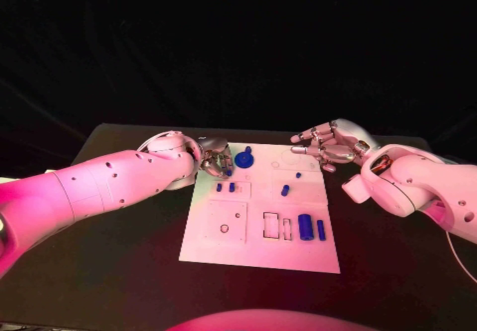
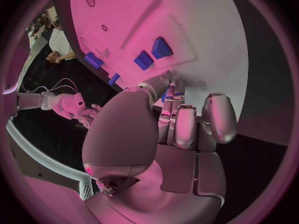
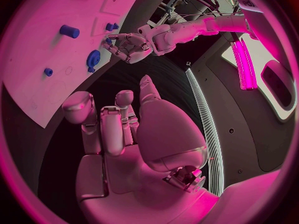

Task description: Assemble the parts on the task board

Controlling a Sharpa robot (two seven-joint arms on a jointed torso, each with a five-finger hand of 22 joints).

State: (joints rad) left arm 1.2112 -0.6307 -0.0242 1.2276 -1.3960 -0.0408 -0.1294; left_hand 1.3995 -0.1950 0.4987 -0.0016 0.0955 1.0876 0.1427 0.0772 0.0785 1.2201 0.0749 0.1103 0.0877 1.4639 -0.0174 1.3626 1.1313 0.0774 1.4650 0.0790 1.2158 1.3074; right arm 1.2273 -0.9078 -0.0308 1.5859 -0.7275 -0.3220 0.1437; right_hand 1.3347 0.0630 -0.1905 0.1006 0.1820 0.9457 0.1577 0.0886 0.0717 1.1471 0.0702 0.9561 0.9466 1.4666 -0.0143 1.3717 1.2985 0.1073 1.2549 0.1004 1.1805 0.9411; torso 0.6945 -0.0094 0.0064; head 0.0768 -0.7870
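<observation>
A: How far along is the assembly?
B: Early, by my reading. Blue parts [image 1: 306, 226] lie scattered on the task board [image 1: 256, 248] at mid-bench.
A: And the hands?
B: Left robot hand [image 1: 214, 162] closed on a small blue part beside the far-left round part [image 1: 245, 161]; right robot hand [image 1: 328, 146] spread, holding nothing.

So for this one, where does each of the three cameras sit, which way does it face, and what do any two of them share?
Head view: on the robot's head, looking down at the task board, both arms reaching in, left hand and right hand at its far end.
Left wrist view: behind the left hand, facing the board and its blue parts.
Right wrist view: behind the right hand, facing the board's edge.
Shared: the round blue part shows in the head and right wrist views, with the left hand beside it.
</observation>
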